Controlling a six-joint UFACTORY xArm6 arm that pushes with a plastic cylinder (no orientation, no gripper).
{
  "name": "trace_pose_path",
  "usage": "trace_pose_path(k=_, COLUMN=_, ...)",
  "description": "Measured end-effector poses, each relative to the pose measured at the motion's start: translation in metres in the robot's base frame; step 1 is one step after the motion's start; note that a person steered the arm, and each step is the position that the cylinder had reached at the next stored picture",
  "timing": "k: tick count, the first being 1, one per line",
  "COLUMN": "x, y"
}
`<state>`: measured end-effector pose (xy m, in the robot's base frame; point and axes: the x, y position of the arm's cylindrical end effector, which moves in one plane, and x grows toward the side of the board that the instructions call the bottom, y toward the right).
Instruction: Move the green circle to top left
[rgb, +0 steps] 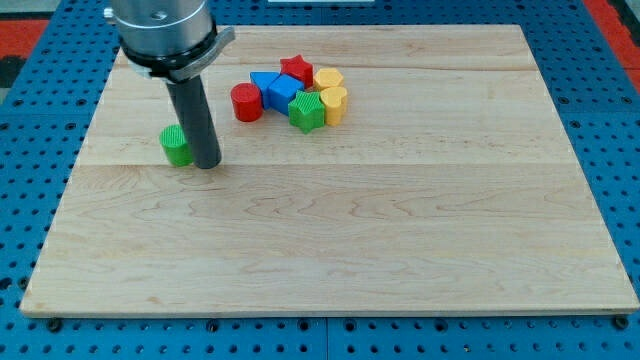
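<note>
While my tip touches the right side of the green circle, with no claw to see, I should next push it up-left.

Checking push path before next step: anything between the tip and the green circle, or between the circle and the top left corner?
Nothing visible. My tip sits right beside the green circle, on its right. No block lies toward the board's top left; the arm's housing hides part of that corner.
</note>
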<state>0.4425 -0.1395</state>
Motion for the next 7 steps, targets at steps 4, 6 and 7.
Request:
trace_pose_path(k=4, x=-0.051, y=-0.111)
trace_pose_path(k=6, x=-0.144, y=-0.101)
trace_pose_path(k=7, x=-0.125, y=-0.107)
